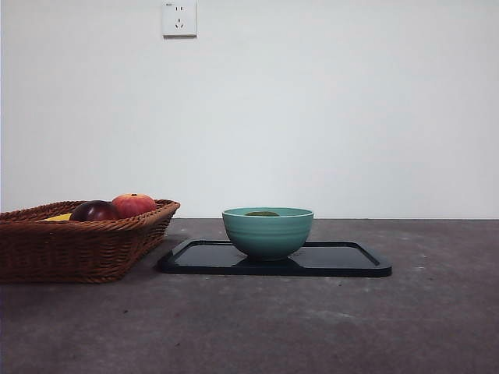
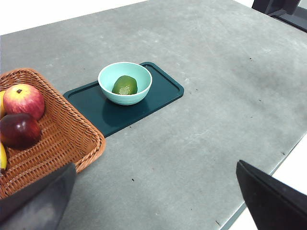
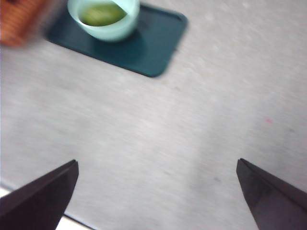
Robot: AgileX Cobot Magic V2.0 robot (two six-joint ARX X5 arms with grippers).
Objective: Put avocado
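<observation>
The dark green avocado lies inside a teal bowl, which stands on a dark tray. In the front view only the avocado's top peeks over the bowl's rim. My left gripper hangs high above the table with its jaws wide apart and nothing between them. My right gripper is also raised and open, empty, well away from the bowl; its picture is blurred. Neither gripper shows in the front view.
A wicker basket stands left of the tray, holding a red-orange fruit, a dark maroon fruit and something yellow. The table's edge runs close under the left gripper.
</observation>
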